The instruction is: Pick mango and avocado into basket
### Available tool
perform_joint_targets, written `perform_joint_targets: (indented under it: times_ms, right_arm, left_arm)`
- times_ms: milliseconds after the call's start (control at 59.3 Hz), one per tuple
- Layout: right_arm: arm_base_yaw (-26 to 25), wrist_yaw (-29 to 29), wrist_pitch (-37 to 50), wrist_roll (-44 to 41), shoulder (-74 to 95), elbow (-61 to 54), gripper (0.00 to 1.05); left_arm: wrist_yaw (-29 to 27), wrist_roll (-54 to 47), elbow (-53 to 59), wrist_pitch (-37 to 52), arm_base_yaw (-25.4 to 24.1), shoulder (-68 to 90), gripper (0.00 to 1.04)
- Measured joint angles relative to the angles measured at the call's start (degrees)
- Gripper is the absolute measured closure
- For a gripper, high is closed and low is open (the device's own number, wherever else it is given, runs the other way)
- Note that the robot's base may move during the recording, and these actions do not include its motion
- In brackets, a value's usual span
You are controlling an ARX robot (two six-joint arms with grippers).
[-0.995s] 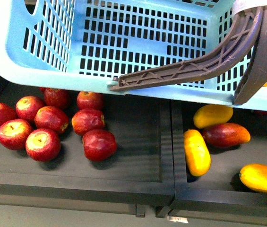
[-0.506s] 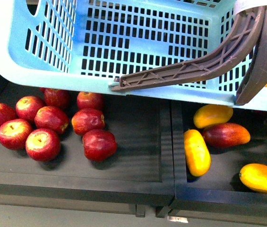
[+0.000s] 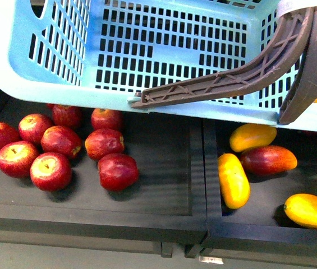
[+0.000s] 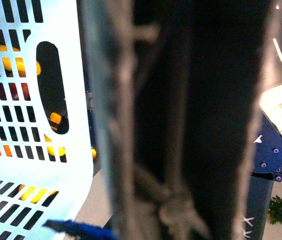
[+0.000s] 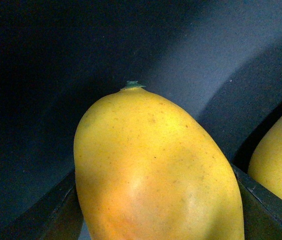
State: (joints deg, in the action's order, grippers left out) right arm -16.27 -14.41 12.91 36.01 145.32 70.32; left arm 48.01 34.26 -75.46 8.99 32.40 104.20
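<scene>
In the left wrist view a white letter X stands on a dark blue panel at five o'clock; neighbouring marks are cut off; the small white tag under the black shelf edge at six o'clock in the overhead view is unreadable.

Shelving: two black display trays side by side, with a raised divider between them.
Below the shelf: a plain grey strip runs under the tray fronts.
Light: bright ceiling strips with white glare nearby.
Greenery: a potted plant, far off.

Red apples, perhaps nine, clustered in left black tray; red mango in right tray.
</scene>
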Motion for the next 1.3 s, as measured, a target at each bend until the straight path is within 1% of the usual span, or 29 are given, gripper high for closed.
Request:
perform_joint_targets:
  times_ms: [135, 253, 354, 438, 556, 691, 759, 809, 843, 927, 995, 1096, 1214, 1298]
  right_arm:
    - [-0.4, 0.3, 1.9, -0.5, -1.7, -2.2, 0.34]
    - [-0.5, 0.0, 5.0, -1.0, -6.1, -6.4, 0.34]
    - [-0.6, -0.9, 8.4, -1.9, -12.8, -10.6, 0.34]
    - [-0.7, -0.5, 10.8, -2.6, -20.6, -13.9, 0.34]
    - [-0.5, 2.5, 11.0, -2.9, -32.9, -17.7, 0.35]
    - [1.3, 8.3, 8.8, -3.1, -48.6, -22.1, 0.35]
    - [4.7, 13.0, 6.3, -3.1, -59.6, -24.7, 0.35]
    - [7.0, 15.1, 5.0, -3.1, -64.1, -25.5, 0.35]
    - [8.2, 15.8, 4.4, -3.1, -66.2, -25.8, 0.35]
    - [14.0, 16.7, 3.4, -3.6, -72.0, -27.1, 0.36]
    - [18.5, 15.8, 3.4, -4.4, -73.5, -27.6, 0.37]
    - [23.8, 13.4, 4.3, -5.8, -72.8, -28.3, 0.37]
    - [28.0, 11.3, 4.8, -6.4, -70.0, -28.9, 0.37]
    - [29.7, 9.0, 5.7, -7.1, -68.3, -29.0, 0.37]
  left_arm:
    - [0.0, 0.0, 0.0, 0.0, 0.0, 0.0, 0.97]
    - [0.0, 0.0, 0.0, 0.0, 0.0, 0.0, 0.97]
    - [0.0, 0.0, 0.0, 0.0, 0.0, 0.0, 0.97]
    - [0.0, 0.0, 0.0, 0.0, 0.0, 0.0, 0.97]
    - [0.0, 0.0, 0.0, 0.0, 0.0, 0.0, 0.97]
    - [0.0, 0.0, 0.0, 0.0, 0.0, 0.0, 0.97]
    - [0.0, 0.0, 0.0, 0.0, 0.0, 0.0, 0.97]
    - [0.0, 0.0, 0.0, 0.0, 0.0, 0.0, 0.97]
    - [0.0, 0.0, 0.0, 0.0, 0.0, 0.0, 0.97]
    - [0.0, 0.0, 0.0, 0.0, 0.0, 0.0, 0.97]
    - [0.0, 0.0, 0.0, 0.0, 0.0, 0.0, 0.97]
    - [0.0, 0.0, 0.0, 0.0, 0.0, 0.0, 0.97]
    - [-0.4, 0.1, 0.0, 0.0, 0.0, 0.0, 0.97]
    - [-1.1, 0.0, 0.0, 0.0, -0.3, 0.0, 0.97]
